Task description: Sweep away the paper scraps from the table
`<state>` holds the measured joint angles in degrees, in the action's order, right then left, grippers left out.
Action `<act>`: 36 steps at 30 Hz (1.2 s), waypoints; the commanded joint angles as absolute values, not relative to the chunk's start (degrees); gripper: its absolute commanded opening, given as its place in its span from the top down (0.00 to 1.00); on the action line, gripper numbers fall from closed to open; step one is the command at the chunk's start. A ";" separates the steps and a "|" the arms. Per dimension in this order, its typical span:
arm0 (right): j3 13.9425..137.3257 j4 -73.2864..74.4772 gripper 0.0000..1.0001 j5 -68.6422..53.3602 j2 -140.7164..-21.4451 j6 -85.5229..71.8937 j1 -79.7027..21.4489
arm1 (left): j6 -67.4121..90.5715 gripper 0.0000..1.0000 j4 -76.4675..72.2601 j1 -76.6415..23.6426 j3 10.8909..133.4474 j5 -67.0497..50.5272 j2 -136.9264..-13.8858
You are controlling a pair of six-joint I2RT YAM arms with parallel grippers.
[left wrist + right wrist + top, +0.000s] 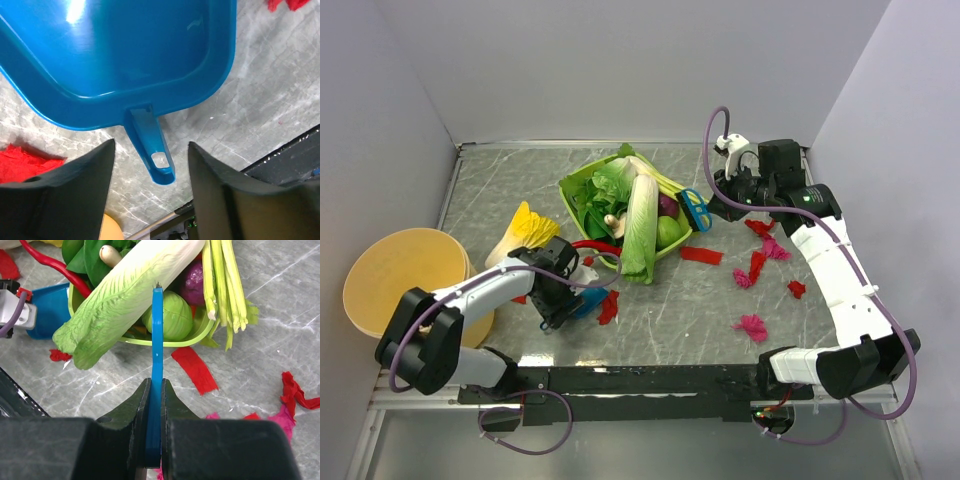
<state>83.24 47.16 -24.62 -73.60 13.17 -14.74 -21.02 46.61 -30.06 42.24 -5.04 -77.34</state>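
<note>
Paper scraps (pixel 752 326) lie strewn right of centre on the counter (pixel 700 300), with a few near the dustpan (pixel 125 55). They look light, limp and apt to flutter, so are better pushed than pinched. Left tool (pixel 151 146) stands wide astride the pan's handle (pixel 161 167); right tool (pixel 155 387) clamps a thin blue brush (pixel 157 335).

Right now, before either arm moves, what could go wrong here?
1. The open left gripper only straddles the short handle of the blue plastic dustpan; closing off-centre could push the pan away.
2. The flat blue tool in the right gripper points at the green plastic basket; sweeping the red paper strip beside it may knock the basket.
</note>
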 commanded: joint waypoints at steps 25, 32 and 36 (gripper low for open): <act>86.66 46.05 1.00 -24.17 -73.74 13.71 -14.76 | -17.93 0.70 47.02 -32.26 44.74 -1.58 -82.00; 87.27 46.40 1.00 -24.78 -74.18 13.71 -14.68 | -20.38 0.84 53.51 -29.89 45.35 -1.41 -74.63; 88.68 46.84 1.00 -27.68 -75.67 14.41 -14.68 | -24.87 0.96 59.93 -28.83 47.54 -4.39 -65.15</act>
<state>85.23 47.22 -25.06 -74.52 13.45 -14.74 -20.27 52.47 -29.85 43.44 -2.26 -73.80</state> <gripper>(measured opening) 0.133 0.276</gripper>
